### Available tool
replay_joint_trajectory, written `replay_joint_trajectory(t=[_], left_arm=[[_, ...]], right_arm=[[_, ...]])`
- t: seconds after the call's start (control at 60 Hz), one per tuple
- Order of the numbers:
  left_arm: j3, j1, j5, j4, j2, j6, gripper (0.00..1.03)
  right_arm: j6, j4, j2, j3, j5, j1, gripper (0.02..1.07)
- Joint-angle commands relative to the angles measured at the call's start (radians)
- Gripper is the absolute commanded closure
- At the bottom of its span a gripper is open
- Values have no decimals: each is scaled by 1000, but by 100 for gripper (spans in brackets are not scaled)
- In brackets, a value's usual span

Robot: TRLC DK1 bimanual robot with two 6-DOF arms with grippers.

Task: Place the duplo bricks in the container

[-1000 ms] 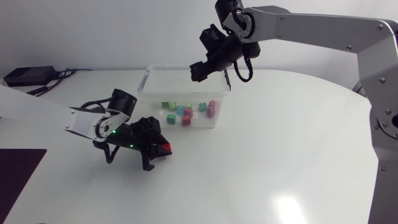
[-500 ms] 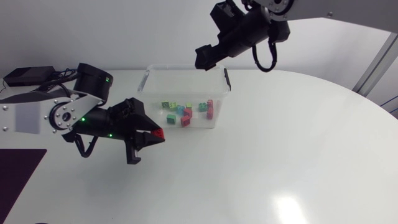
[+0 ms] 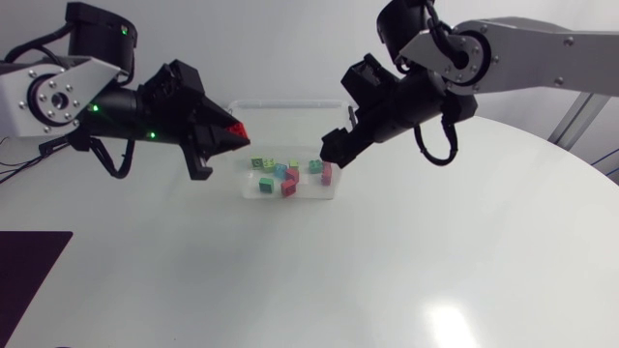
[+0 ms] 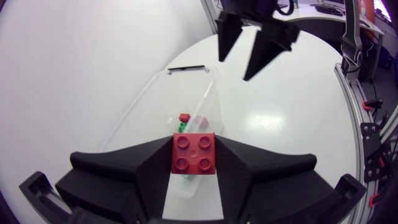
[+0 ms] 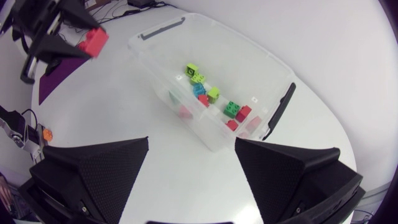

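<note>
A clear plastic container (image 3: 290,192) stands at the back middle of the table with several coloured duplo bricks (image 3: 284,175) inside. My left gripper (image 3: 230,132) hovers above its left end, shut on a red brick (image 3: 236,129). In the left wrist view that red brick (image 4: 194,154) sits studs-up between the fingers, with the container (image 4: 198,79) ahead and below. My right gripper (image 3: 334,152) hangs open and empty over the container's right end. The right wrist view looks down past the open right gripper (image 5: 192,143) at the container (image 5: 249,51), the bricks (image 5: 211,98) and the red brick (image 5: 93,42).
A dark mat (image 3: 29,266) lies at the table's front left edge. The container has black handles at both ends (image 5: 280,109). My other arm's open fingers (image 4: 258,53) show beyond the container in the left wrist view.
My left arm has lifted the red brick off the table and carried it back to the container's left end. My right gripper has moved sideways to the container's right end, opening wider.
</note>
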Motion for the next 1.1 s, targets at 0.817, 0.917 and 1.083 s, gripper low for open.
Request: replay_joint_trajectory(t=[0.817,0.917,1.083], left_arm=[[400,20,-60,68,452,-59,74],[437,17,-73,68,488,-70,72],[454,3,-105,67,525,-62,30]], right_arm=[[-37,80,-160,-361,48,95,6],[-37,80,-162,-366,46,95,6],[-40,81,-168,-381,49,98,6]])
